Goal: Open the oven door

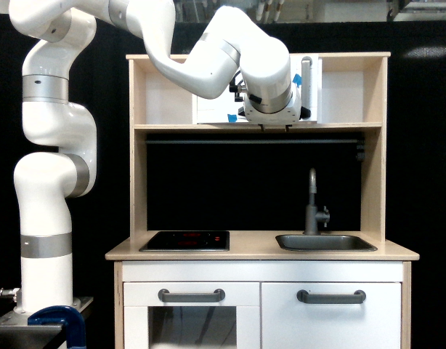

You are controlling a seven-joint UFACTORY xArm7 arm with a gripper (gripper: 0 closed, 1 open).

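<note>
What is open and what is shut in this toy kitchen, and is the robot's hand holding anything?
oven door: shut, flat against the upper shelf unit.
gripper: by the door's lower edge; open.
windowed lower door: shut.
plain lower door: shut.
tap: no water seen running.
hob: faint red marks; on or off unclear.

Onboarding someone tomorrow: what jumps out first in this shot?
The big white arm on the exterior view's left, arching over the wooden play kitchen into its upper shelf. Its wrist covers the oven door, a white panel with blue tape, beside the vertical grey handle; the jaws' tips are visible. Below sit a black hob and a dark sink with a faucet.
</note>
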